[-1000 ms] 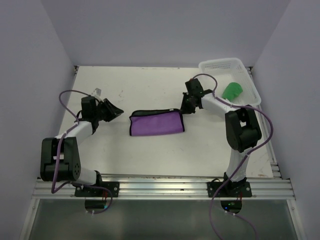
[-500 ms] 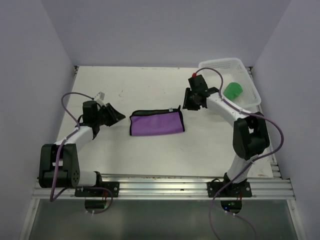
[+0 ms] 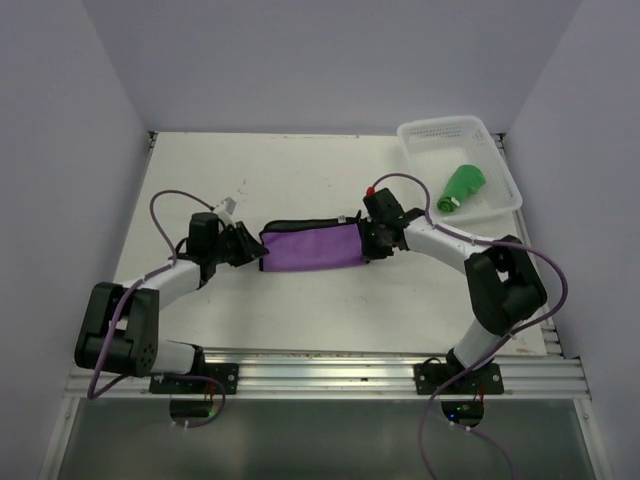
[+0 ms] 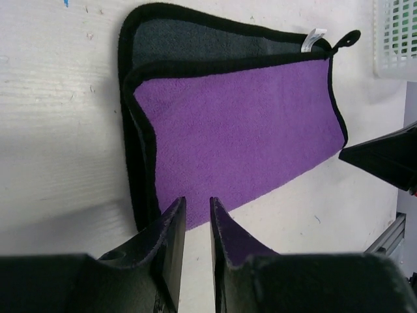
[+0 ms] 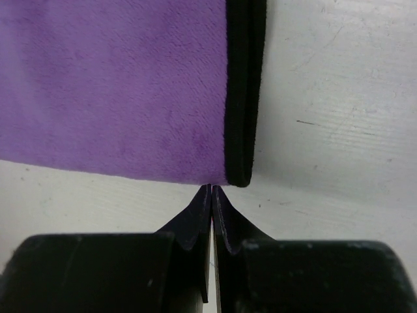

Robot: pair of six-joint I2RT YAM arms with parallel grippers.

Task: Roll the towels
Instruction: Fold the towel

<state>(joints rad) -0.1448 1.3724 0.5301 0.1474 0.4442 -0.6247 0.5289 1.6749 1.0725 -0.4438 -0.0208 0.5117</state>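
The purple towel (image 3: 312, 246) lies folded on the table, its black back and edging showing along the far side (image 4: 215, 45). My left gripper (image 3: 250, 245) is at its left end; in the left wrist view the jaws (image 4: 196, 199) stand narrowly apart over the towel's near edge (image 4: 241, 130), with nothing between them. My right gripper (image 3: 370, 243) is at its right end; its jaws (image 5: 212, 188) are shut, tips touching the purple fold edge (image 5: 117, 85) beside the black corner. The green towel (image 3: 463, 186) lies rolled up in the basket.
The white lattice basket (image 3: 460, 130) stands at the back right corner, and its edge shows in the left wrist view (image 4: 394, 39). White walls close in the table on three sides. A metal rail (image 3: 320, 375) runs along the near edge.
Both arms have moved in to the purple towel: the left one rightwards to its left end, the right one from beside the basket down to its right end. The left jaws have narrowed.
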